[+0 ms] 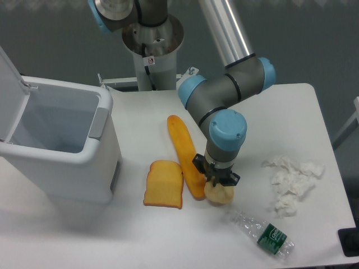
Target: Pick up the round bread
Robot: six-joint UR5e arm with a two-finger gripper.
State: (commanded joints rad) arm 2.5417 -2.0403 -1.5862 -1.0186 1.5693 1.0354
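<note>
The round bread [219,194] is a small pale-cream lumpy bun just over the white table, just right of the long orange baguette [185,154]. My gripper [216,180] comes straight down onto the bun and hides its top. The black fingers reach the bun's upper sides. They hold it. The bun is just off the table.
A slice of toast [164,184] lies left of the baguette. An open white bin [59,145] stands at the left. Crumpled white tissues [293,182] lie at the right. A crushed plastic bottle [262,232] lies at the front right, near the table's edge.
</note>
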